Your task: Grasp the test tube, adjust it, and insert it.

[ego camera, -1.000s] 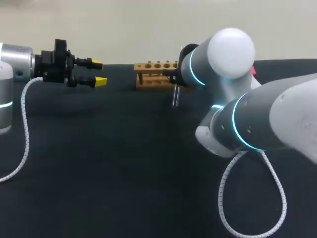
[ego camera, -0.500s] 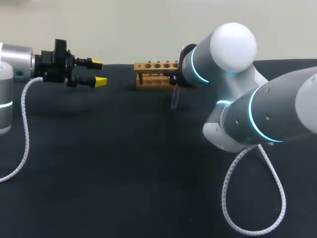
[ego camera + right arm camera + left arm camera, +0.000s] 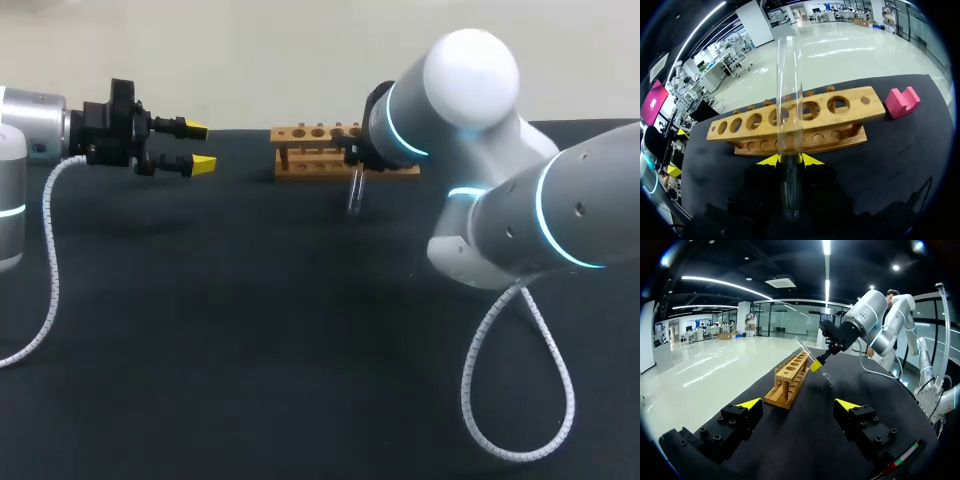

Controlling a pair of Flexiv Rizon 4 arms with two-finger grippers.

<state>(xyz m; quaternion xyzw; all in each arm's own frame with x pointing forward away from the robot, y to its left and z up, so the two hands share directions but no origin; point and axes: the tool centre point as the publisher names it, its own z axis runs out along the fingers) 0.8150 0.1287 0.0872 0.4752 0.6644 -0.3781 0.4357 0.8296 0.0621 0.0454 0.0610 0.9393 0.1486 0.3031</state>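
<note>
A: Where was the test tube at that point?

B: Off the desk, clamped between the two fingers of the right end effector. It hung tilted on the near side of the wooden rack, which stood at the far middle of the desk. None of its length was in a hole.

A: And the other arm?

B: The left end effector hovered at the far left, well apart from the rack, fingers apart and holding nothing.

A: How did you expect the tube to handle?

B: Light and stiff, I judged, with a smooth clear wall, so likely slippery under a pinch and easy to crack if squeezed hard or knocked against the wood. The yellow tips met it on opposite sides of the wall, roughly mid-length, with a long stretch reaching ahead toward the rack's row of holes.

A: Was that a good place to hold it?

B: Probably. A grip on the straight wall, away from the end that must enter, would leave that end free. It looked too slanted to drop in, though; it would need to be brought upright over a hole.

A: Anything nearby?

B: A pink block beside one end of the rack, apart from the tube.
</note>
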